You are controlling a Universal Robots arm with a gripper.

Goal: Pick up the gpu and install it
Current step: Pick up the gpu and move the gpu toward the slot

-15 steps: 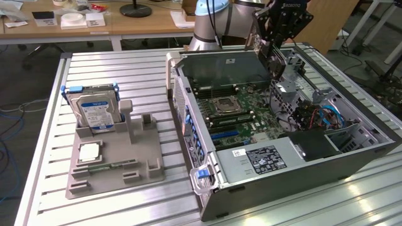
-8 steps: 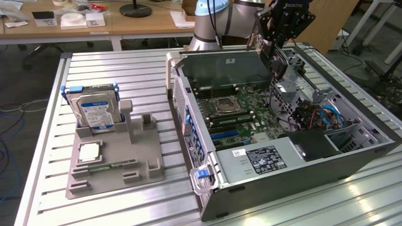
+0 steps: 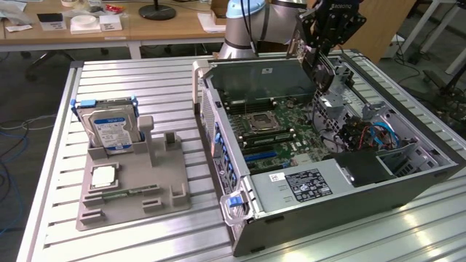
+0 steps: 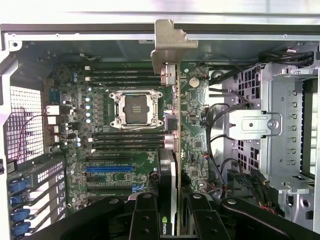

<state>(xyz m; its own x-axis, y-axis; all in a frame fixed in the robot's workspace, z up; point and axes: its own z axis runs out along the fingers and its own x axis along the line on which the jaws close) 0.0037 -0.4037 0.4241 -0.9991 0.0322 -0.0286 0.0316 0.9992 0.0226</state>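
The gpu (image 4: 173, 125) appears edge-on in the wrist view, its green board and black cooler running up to a silver end bracket (image 4: 170, 42). My gripper (image 4: 172, 217) is shut on the card, with a black finger (image 4: 145, 215) on each face. The card hangs over the motherboard (image 4: 125, 150) of the open computer case (image 3: 218, 136), beside the processor socket (image 4: 136, 107); a blue expansion slot (image 4: 109, 169) lies off to one side. In the exterior view, my gripper (image 3: 326, 46) holds the gpu (image 3: 319, 68) upright above the far part of the case.
A grey holder (image 3: 135, 180) at the exterior view's left carries a silver hard drive (image 3: 109, 128), a processor chip (image 3: 103, 176) and a narrow memory stick (image 3: 127, 192). Inside the case are a power supply (image 3: 302, 185), a drive cage (image 4: 285, 125) and cables (image 3: 375, 134).
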